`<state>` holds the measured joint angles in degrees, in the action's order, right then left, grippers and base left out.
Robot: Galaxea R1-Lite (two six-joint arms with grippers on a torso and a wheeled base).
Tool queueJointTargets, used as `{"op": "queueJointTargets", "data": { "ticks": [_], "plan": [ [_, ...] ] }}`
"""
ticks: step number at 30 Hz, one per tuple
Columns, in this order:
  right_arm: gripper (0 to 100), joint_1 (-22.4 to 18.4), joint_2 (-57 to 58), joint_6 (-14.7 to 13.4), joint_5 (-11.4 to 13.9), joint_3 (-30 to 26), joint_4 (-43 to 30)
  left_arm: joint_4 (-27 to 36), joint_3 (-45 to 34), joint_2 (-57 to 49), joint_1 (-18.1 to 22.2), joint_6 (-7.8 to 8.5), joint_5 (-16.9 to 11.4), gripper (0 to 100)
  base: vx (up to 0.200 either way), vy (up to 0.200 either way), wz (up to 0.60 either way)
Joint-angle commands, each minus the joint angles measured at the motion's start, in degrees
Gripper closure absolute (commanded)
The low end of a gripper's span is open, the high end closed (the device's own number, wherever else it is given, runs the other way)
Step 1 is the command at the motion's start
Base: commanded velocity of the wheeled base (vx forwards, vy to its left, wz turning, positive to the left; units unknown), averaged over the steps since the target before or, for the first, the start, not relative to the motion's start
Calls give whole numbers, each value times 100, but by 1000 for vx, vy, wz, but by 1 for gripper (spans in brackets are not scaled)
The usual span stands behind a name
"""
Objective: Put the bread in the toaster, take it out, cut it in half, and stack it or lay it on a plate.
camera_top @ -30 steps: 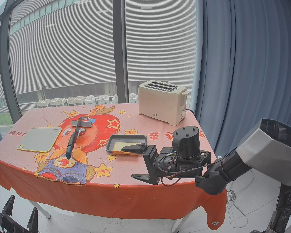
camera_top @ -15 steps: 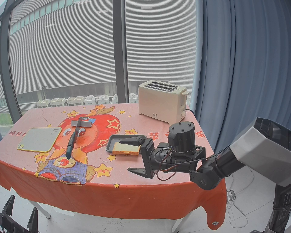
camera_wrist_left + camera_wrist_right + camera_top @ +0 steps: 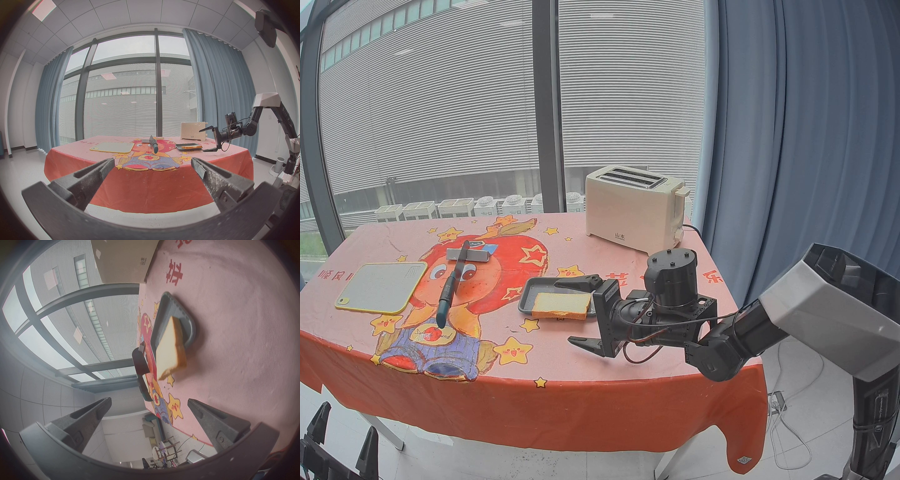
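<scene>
Your right gripper (image 3: 563, 312) is turned on its side over the table's edge with its fingers spread wide and nothing between them. The bread (image 3: 561, 305) lies just ahead of its fingertips, apart from them. It sits partly in the dark tray (image 3: 528, 299) and overhangs the tray's near rim. In the right wrist view the slice (image 3: 170, 349) sits straight out beyond the spread fingers.

The toaster (image 3: 631, 209) stands beyond this gripper towards the window, both slots empty. A small dark printed mark sits low on its front. Red characters are printed on the tablecloth (image 3: 487, 375) right beside the gripper's wrist.

Past the bread, farther from the gripper, the knife (image 3: 450, 289) leans on a grey rest (image 3: 467, 255), and beyond that lies the cutting board (image 3: 381, 286).

Your left gripper (image 3: 152, 161) hangs well short of the table, also spread wide and empty.
</scene>
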<state>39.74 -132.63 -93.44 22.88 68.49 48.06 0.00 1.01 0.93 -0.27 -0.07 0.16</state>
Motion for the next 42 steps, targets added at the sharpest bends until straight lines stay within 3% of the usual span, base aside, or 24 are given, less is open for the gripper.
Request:
{"op": "queueJointTargets", "data": {
  "ticks": [1, 20, 28, 35, 42],
  "plan": [
    [0, -98, -114, 1, 6, 86, 2, 0, -101, -84, 0, -1, 2, 0, 0, 0, 0],
    [0, -204, -395, -7, 6, 894, -587, 0, -101, -84, 0, -1, 2, 0, 0, 0, 0],
    [0, -265, -448, -7, 32, 1395, -1334, 0, -101, -75, 0, -1, 2, 0, 0, 0, 0],
    [0, -353, -509, -16, 76, 1536, -1395, 0, -101, -75, 0, -1, 2, 0, 0, 0, 0],
    [0, -388, -562, -245, 85, 1791, -1677, 0, -101, -75, 0, -1, 2, 0, 0, 0, 0]
  ]
}}
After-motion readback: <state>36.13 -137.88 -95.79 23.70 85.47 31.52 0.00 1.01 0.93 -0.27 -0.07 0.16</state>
